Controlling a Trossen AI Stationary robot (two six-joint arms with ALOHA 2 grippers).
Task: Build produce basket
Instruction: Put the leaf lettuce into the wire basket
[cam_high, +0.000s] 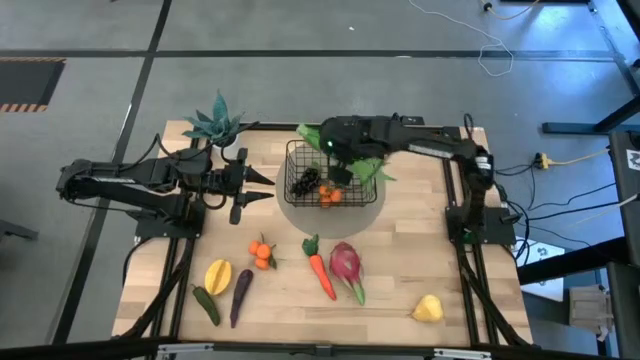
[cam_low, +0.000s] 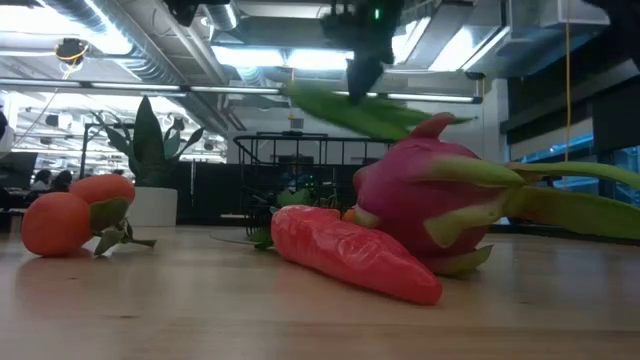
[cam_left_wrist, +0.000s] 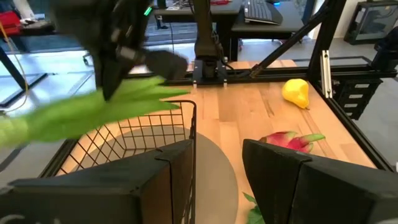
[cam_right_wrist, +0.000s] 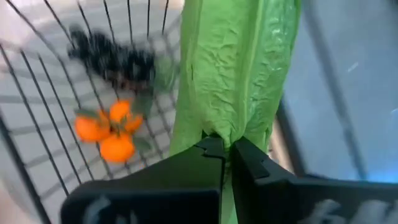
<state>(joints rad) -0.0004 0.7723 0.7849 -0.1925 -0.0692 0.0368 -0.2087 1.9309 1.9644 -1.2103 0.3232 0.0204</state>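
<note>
our right gripper (cam_right_wrist: 227, 149) is clamped shut on the leafy greens (cam_right_wrist: 233, 68), hanging them over the basket (cam_high: 296, 160), where grapes (cam_high: 306, 180) and oranges (cam_high: 330, 195) already lie. we judge the greens could drape over the rim and slide out once released, since they are long and the sides shallow. our left gripper (cam_high: 262, 188) waits just beside the basket, fingers part open and empty. the greens' far ends blur in every view, so we cannot tell whether they touch the wire. the low view hides most of the basket behind the dragon fruit (cam_low: 430, 205) and carrot (cam_low: 350, 250).
</note>
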